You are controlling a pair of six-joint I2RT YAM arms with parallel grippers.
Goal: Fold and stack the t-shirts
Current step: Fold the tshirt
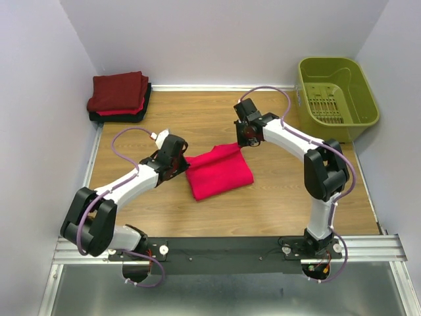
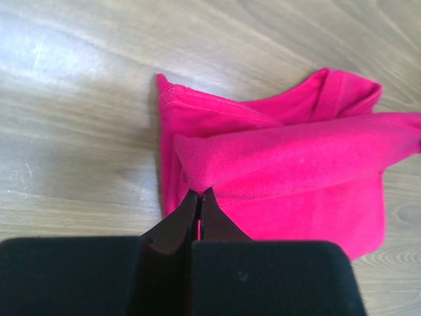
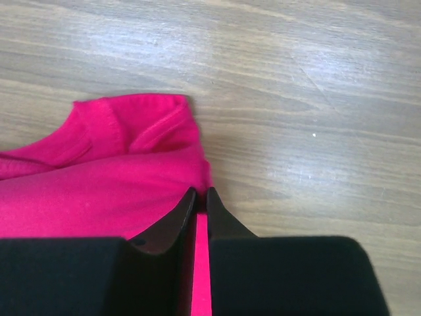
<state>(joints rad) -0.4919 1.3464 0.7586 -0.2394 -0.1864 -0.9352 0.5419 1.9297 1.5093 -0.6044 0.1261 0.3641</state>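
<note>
Pale, matte walls (image 1: 39, 79) close in three sides of a wood-grain tabletop (image 1: 276, 197), its surface smooth with a faint sheen and fine scratches in the wrist views.

Near the middle lies the bright pink t-shirt (image 1: 220, 172), folded into a rough, tilted rectangle of soft, slightly fuzzy knit. Its top layer is drawn up into a taut ridge between the two arms, and the lower layers rest flat on the wood. In the left wrist view a stitched hem runs along one edge and rounded folds bunch at the far corner.

The left tool (image 2: 199, 195) is pinched tight on the far-left corner of that top layer, its dark tapered fingers (image 2: 177, 227) meeting with only a sliver of pink between them. The right tool (image 3: 200, 194) sits at the opposite, far-right corner. Its fingers (image 3: 227, 224) stand a narrow slit apart, and a strip of pink cloth fills the slit. A ribbed neckband curves just beyond it.

At the far-left corner sits a neat stack (image 1: 120, 99): a dark maroon t-shirt (image 1: 118, 89) on top, a thin edge of a red t-shirt (image 1: 122, 110) under it, and a black t-shirt (image 1: 125, 118) at the bottom.

At the far-right corner stands an olive-green basket (image 1: 342, 130) of hard, glossy plastic, with rounded corners and a slotted floor.
</note>
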